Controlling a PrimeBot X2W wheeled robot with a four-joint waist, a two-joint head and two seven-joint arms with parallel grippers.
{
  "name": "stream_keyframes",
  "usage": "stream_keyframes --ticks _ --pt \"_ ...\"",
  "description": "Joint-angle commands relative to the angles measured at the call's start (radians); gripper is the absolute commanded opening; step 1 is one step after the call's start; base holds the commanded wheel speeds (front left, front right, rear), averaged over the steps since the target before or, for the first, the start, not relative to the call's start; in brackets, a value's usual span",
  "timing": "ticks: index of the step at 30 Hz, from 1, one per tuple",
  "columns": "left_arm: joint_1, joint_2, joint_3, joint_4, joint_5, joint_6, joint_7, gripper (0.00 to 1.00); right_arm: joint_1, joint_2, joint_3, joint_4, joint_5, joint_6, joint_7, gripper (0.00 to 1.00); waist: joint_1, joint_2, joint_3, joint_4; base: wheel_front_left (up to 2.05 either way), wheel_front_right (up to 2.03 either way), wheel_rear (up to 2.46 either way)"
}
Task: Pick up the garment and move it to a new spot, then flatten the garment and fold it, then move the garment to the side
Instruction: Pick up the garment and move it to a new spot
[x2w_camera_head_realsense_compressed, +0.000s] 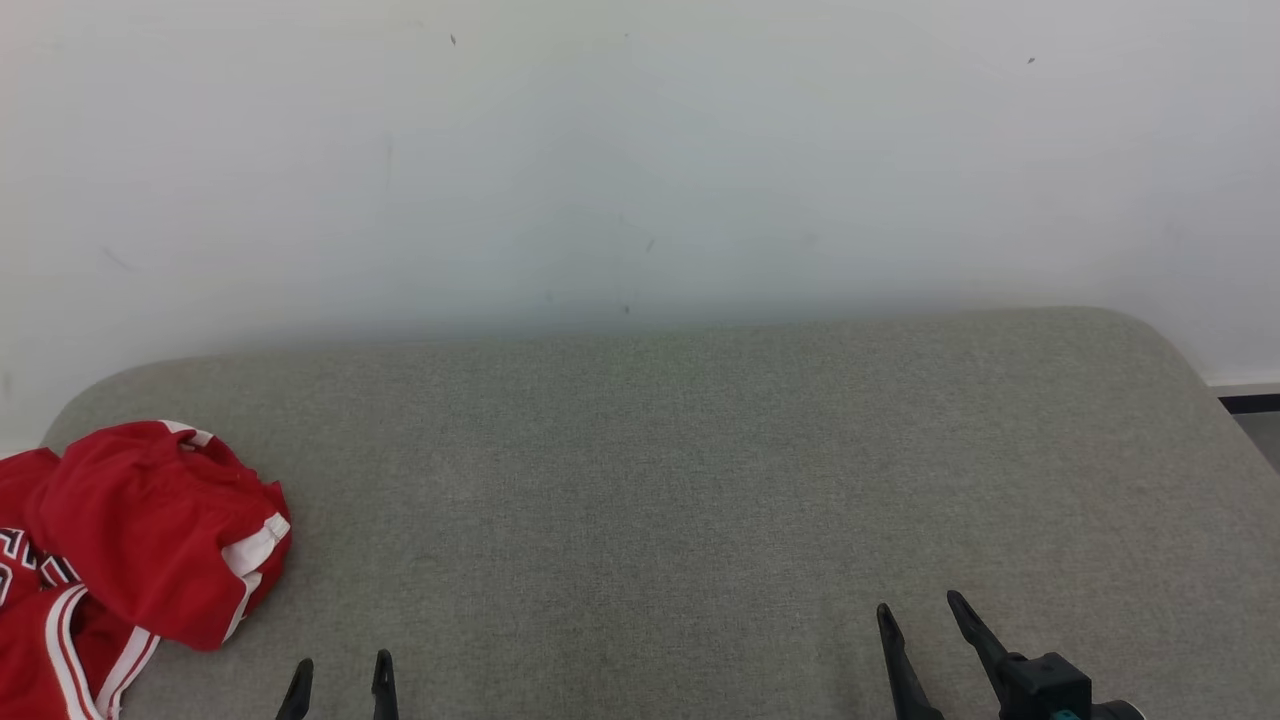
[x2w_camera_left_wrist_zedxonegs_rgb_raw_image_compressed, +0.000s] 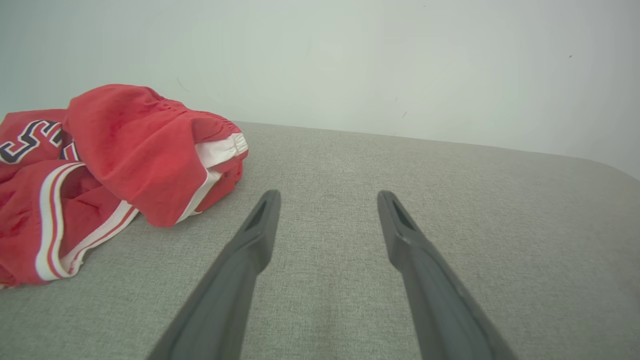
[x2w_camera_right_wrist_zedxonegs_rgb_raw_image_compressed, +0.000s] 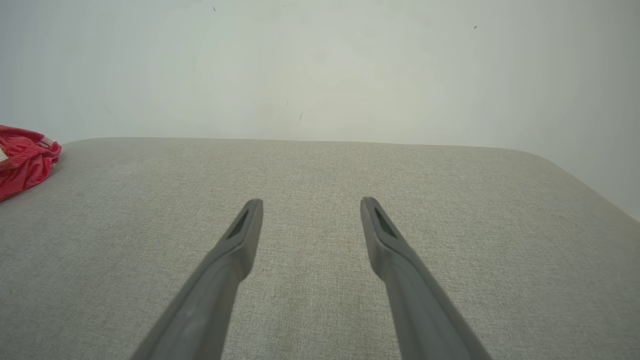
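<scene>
The garment (x2w_camera_head_realsense_compressed: 150, 540), red with white stripes and some dark lettering, lies crumpled at the far left of the grey cushion (x2w_camera_head_realsense_compressed: 700, 480), partly cut off by the left edge of my head view. My left pincer (x2w_camera_head_realsense_compressed: 343, 660) hangs low near the front edge, just to the right of the heap and not touching it, with its jaws wide and nothing between them. My right pincer (x2w_camera_head_realsense_compressed: 918, 602) is well apart from the cloth, over bare cushion on the right, also spread wide and empty.

The step in hand, as I judge it, is the first pick-up, and the left arm is the one for it. To do it well I should swing left and come down on a thick part of the heap. The raised fold with the white band nearest me looks like the best hold. I want my fingers to straddle that ridge so they close on several layers of cloth, not on the cushion cover beneath. A thin single layer may slip out, so I should bite deep. Then I should lift high enough for the hanging part to clear the surface before carrying it toward the open middle.
</scene>
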Motion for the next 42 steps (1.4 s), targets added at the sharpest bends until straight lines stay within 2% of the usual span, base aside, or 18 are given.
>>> stream_keyframes --ticks 1,5,10,25,32,42 --pt "0.011 0.005 0.000 0.000 0.008 -0.002 -0.002 1.00 0.006 -0.003 0.001 -0.003 0.005 -0.002 -0.006 1.00 0.0000 0.0000 0.001 0.001 0.00 0.00 0.00" --pt "0.010 0.005 -0.001 0.001 0.006 -0.002 -0.002 1.00 0.010 -0.003 -0.001 -0.004 0.009 -0.002 -0.007 1.00 0.0000 0.0000 0.003 0.010 0.00 0.00 0.00" --pt "0.005 0.005 -0.001 -0.005 0.005 0.005 -0.002 1.00 0.017 -0.002 -0.007 -0.008 0.011 -0.002 -0.006 1.00 0.0000 0.0000 0.006 0.059 0.00 0.00 0.00" --pt "0.029 0.024 0.053 -0.016 0.036 0.006 -0.002 1.00 0.017 -0.002 0.020 -0.007 0.061 -0.002 -0.009 1.00 0.0000 0.0000 -0.006 0.306 0.00 0.00 0.00" --pt "0.041 0.036 0.077 -0.024 0.043 0.006 -0.002 1.00 0.025 -0.002 0.032 -0.014 0.084 -0.002 -0.008 1.00 0.0000 0.0000 -0.012 0.400 0.00 0.00 0.00" --pt "0.060 0.037 0.119 -0.060 0.036 0.018 -0.002 1.00 -0.004 -0.002 0.061 -0.011 0.096 -0.002 -0.008 1.00 0.0000 0.0000 0.003 0.434 0.00 0.00 0.00"
